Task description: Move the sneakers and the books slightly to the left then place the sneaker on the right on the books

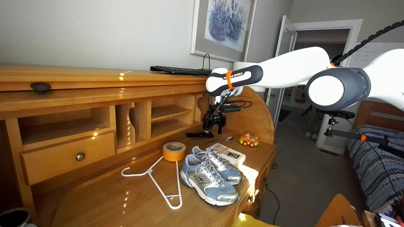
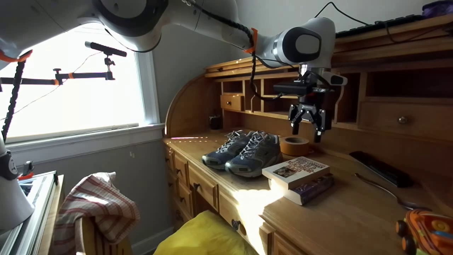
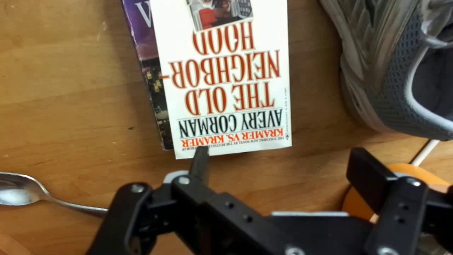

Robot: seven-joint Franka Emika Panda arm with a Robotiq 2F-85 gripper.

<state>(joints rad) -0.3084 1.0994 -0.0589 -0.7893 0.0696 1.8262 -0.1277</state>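
Observation:
Two grey-blue sneakers stand side by side on the desk, one (image 2: 256, 156) nearer the books and one (image 2: 226, 150) beyond it; both also show as a nearer sneaker (image 1: 210, 181) and a partly covered one (image 1: 232, 171). Beside them lie two stacked books: a white-covered book (image 2: 300, 170) on top of a purple one (image 2: 313, 189). From the wrist, a strip of wood separates the white book (image 3: 226, 71) from the closest sneaker (image 3: 382, 88). My gripper (image 2: 306, 134) hangs above the desk behind the books, jaws wide apart with nothing between the fingers.
An orange tape roll (image 2: 294, 146) sits behind the sneakers, touching or near a white hanger (image 1: 150, 171). A spoon (image 3: 21, 189), a long dark object (image 2: 382, 168) and an orange toy car (image 1: 248, 139) lie beyond the books. Shelves (image 1: 172, 112) rise along the desk's back.

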